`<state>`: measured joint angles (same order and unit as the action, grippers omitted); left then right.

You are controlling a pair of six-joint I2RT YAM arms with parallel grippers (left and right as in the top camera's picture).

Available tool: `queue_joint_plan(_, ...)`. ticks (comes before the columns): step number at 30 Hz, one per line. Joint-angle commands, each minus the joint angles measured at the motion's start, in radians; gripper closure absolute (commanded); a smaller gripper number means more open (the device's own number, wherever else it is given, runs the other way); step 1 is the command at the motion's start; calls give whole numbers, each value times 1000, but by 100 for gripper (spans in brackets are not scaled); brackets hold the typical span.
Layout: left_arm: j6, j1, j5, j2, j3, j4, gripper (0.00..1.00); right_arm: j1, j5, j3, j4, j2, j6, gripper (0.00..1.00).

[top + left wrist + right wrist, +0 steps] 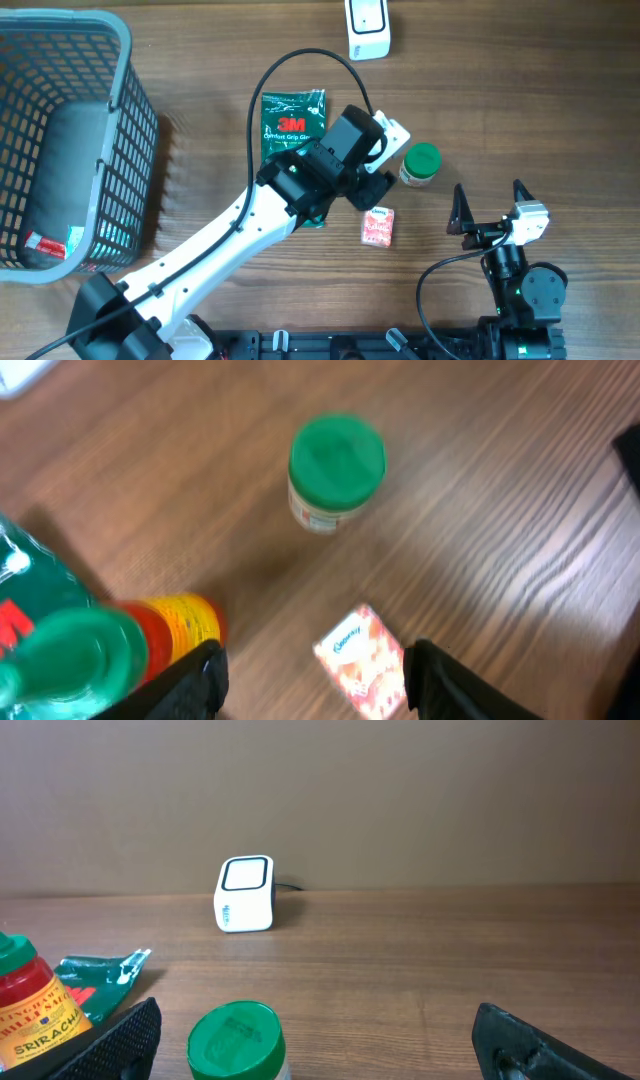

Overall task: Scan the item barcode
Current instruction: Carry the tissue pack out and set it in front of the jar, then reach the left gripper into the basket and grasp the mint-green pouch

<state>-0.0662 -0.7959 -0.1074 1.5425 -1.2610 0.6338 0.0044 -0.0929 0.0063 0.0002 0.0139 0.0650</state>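
Left gripper (315, 682): nearest in the left wrist view. Its two black fingers stand at the bottom edge, parted, and nothing is clasped between them.
Small pink carton (360, 660): the item that shows in the gap between these fingers. It lies flat on the brown wooden table (520, 80). It is pale pink with a red-pink pattern and a white band at the top; the print is blurred. In the overhead view it lies at lower centre, just below the left gripper and apart from it.
Red sauce bottle with green cap (165, 628): at lower left of the left wrist view, beside the left finger, with a yellow label. In the overhead view the arm covers it. The right wrist view reads "SRIRACHA" on it.
Pale jar with green lid (420, 165): upright, right of centre in the overhead view, near the left gripper and not touching it. Its label cannot be read.
Green foil packet (292, 125): upper centre, partly under the left arm. It has a red "3M"; the white line beneath reads "Comfort Grip Gloves".
White box-shaped scanner (367, 27): at the top edge, well apart from the carton. The right wrist view also shows its dark-outlined window face.
Right gripper (488, 190): lower right, fingers spread wide, empty.
Grey plastic basket (140, 150): at the left edge, seen only from overhead, with a small red-and-white item and a light blue one inside.
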Motion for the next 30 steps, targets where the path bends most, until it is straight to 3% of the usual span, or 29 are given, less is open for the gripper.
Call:
queue_joint_plan(1,3,1,-51,35,1,27,42,3,5,-1,3,0,-10,0)
queue_joint_plan(5,3,-1,-68,58,1,29,42,3,5,-1,3,0,-10,0)
queue_joint_plan(9,2,2,-63,29,-9,18,32,3,5,-1,3,0,-11,0)
queue_joint_plan(12,2,8,22,-29,-29,18,26,3,5,-1,3,0,-11,0)
queue_joint_plan(14,2,14,131,-86,-36,17,13,3,5,-1,3,0,-10,0)
queue_joint_plan(15,2,18,171,-110,-36,16,0,3,5,-1,3,0,-10,0)
queue_joint_plan(19,2,64,385,-238,-36,6,0,3,5,-1,3,0,-10,0)
queue_joint_plan(23,11,179,471,-351,-36,-23,0,3,5,-1,3,0,-10,0)
queue_joint_plan(30,265,551,471,-503,-36,-100,0,3,5,-1,3,0,-11,0)
